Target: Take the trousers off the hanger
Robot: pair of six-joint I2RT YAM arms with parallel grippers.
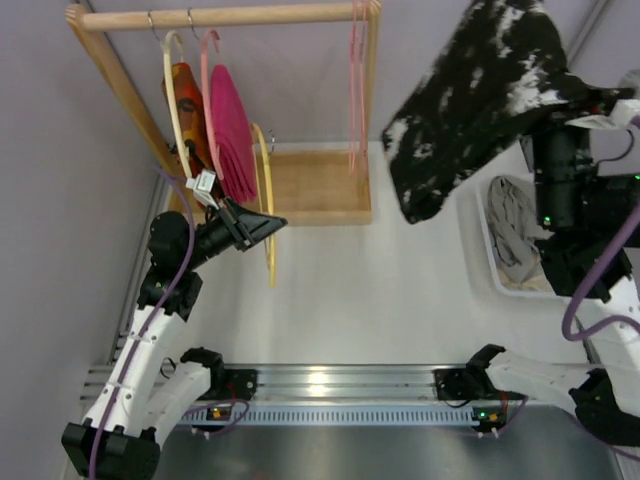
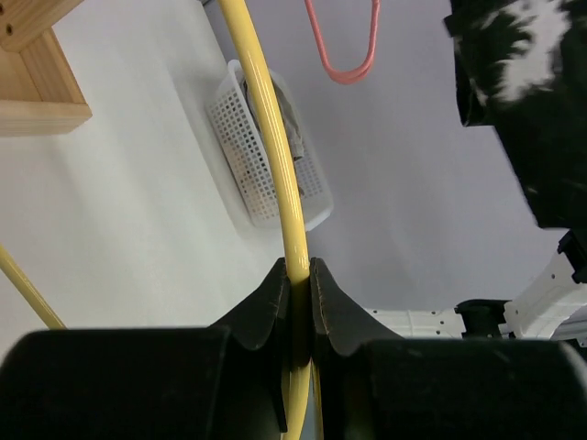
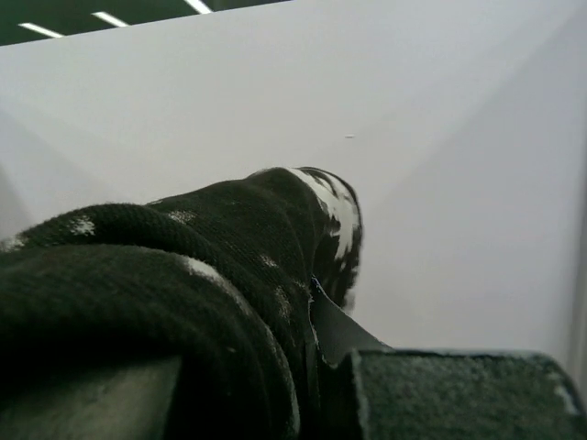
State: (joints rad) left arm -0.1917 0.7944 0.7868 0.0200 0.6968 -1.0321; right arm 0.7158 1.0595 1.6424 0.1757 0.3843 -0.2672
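The black trousers with white splotches (image 1: 470, 100) hang in the air at the upper right, clear of the hanger. My right gripper (image 1: 560, 95) is shut on their top edge; in the right wrist view the cloth (image 3: 183, 293) fills the jaws and hides one finger. The bare yellow hanger (image 1: 266, 200) hangs edge-on beside the wooden rack. My left gripper (image 1: 262, 226) is shut on its rim. In the left wrist view the yellow rod (image 2: 275, 137) runs up from between my closed fingers (image 2: 268, 302), and the trousers (image 2: 532, 101) show at the upper right.
A wooden rack (image 1: 320, 185) holds a cream hanger (image 1: 175, 90) with an orange garment, a pink hanger with a magenta garment (image 1: 230, 130), and empty pink hangers (image 1: 357, 80). A white basket (image 1: 505, 245) with grey cloth stands at the right.
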